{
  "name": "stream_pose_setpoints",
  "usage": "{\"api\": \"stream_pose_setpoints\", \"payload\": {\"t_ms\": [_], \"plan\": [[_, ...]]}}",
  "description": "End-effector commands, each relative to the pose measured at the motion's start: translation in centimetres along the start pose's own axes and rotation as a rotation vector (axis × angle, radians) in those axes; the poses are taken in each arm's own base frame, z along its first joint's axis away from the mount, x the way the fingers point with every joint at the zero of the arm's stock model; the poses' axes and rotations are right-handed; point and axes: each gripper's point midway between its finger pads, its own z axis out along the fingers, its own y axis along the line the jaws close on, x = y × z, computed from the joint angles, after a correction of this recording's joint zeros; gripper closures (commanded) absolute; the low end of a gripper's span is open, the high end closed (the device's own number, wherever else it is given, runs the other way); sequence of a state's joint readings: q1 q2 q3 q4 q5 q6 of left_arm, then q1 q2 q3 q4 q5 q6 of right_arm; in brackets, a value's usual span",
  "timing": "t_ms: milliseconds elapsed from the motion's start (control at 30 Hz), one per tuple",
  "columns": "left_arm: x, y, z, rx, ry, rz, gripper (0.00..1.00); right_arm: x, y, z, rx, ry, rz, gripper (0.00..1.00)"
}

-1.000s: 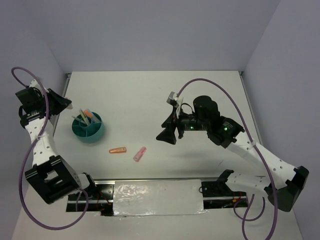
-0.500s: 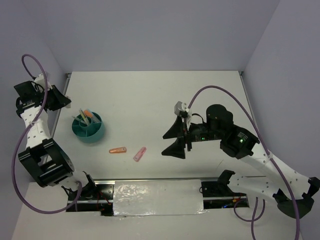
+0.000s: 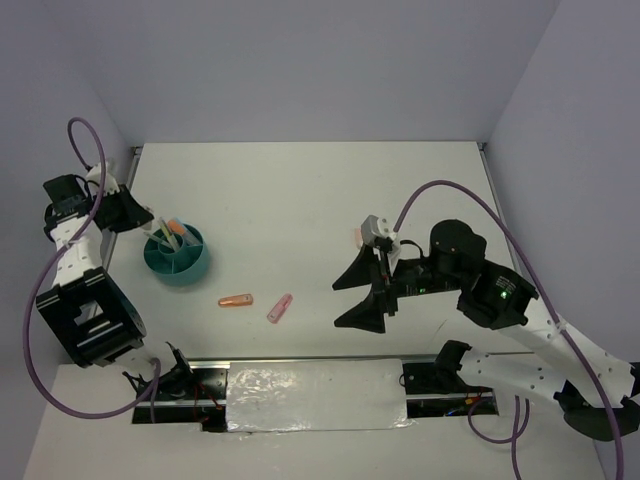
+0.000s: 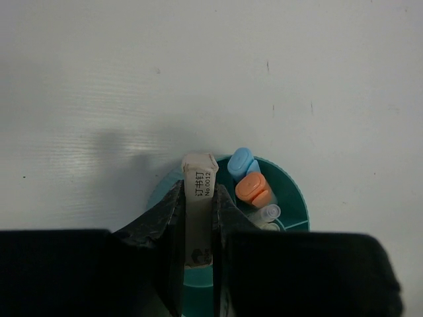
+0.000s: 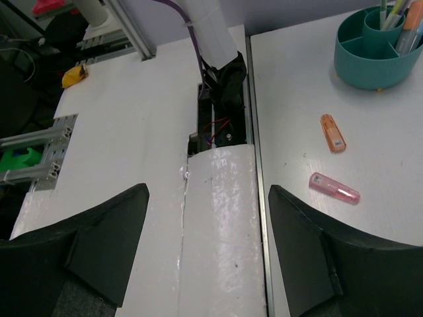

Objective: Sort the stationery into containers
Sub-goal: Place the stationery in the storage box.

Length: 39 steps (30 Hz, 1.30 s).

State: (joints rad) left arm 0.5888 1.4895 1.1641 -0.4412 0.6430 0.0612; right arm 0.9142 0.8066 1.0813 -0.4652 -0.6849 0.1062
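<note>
**Pale box (image 4: 199,188) clamped over teal bowl (image 3: 178,258)**

From above, we see the left gripper (image 3: 137,214) at the teal bowl's rim. An orange marker (image 3: 236,299) and a pink marker (image 3: 279,307) lie on the table (image 3: 300,200), between the bowl and the right gripper (image 3: 338,305), whose jaws stand apart. Left wrist: we see the pale box pinched above the bowl. Right wrist: both markers lie ahead.
</note>
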Motion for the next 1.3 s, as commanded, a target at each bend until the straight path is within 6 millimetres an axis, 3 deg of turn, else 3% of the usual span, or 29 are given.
{"api": "stream_pose_setpoints", "payload": {"t_ms": [0,167,433,667,900,1100,1200,1233,1267], "plan": [[-0.2,0.9,0.3,-0.008,-0.013,0.056,1.00,-1.8,1.3,-0.8,-0.026,-0.049,-0.061,0.19],[2.6,1.2,0.7,-0.026,0.019,0.032,1.00,-1.8,1.4,-0.8,-0.026,-0.049,-0.071,0.19],[3.2,0.6,0.7,-0.001,0.017,0.013,0.97,-2.0,1.7,-0.9,-0.029,-0.055,-0.082,0.19],[4.6,0.5,0.7,-0.009,0.032,-0.021,0.87,-2.2,1.8,-0.9,-0.029,-0.056,-0.099,0.19],[4.8,0.5,0.8,-0.021,0.029,-0.053,0.70,-2.2,2.1,-1.0,-0.034,-0.052,-0.103,0.19],[2.9,-0.2,-0.1,-0.016,-0.019,-0.032,0.62,-2.0,1.9,-0.7,-0.038,-0.043,-0.100,0.19],[2.3,-0.5,-0.7,-0.025,-0.046,-0.021,0.45,-1.8,1.8,-0.5,-0.037,-0.038,-0.095,0.19],[2.2,-0.5,-0.8,-0.033,-0.050,-0.018,0.01,-1.8,1.7,-0.4,-0.037,-0.037,-0.096,0.19],[2.1,-0.4,-0.9,-0.045,-0.055,-0.013,0.01,-1.7,1.7,-0.4,-0.038,-0.034,-0.094,0.19]]}}
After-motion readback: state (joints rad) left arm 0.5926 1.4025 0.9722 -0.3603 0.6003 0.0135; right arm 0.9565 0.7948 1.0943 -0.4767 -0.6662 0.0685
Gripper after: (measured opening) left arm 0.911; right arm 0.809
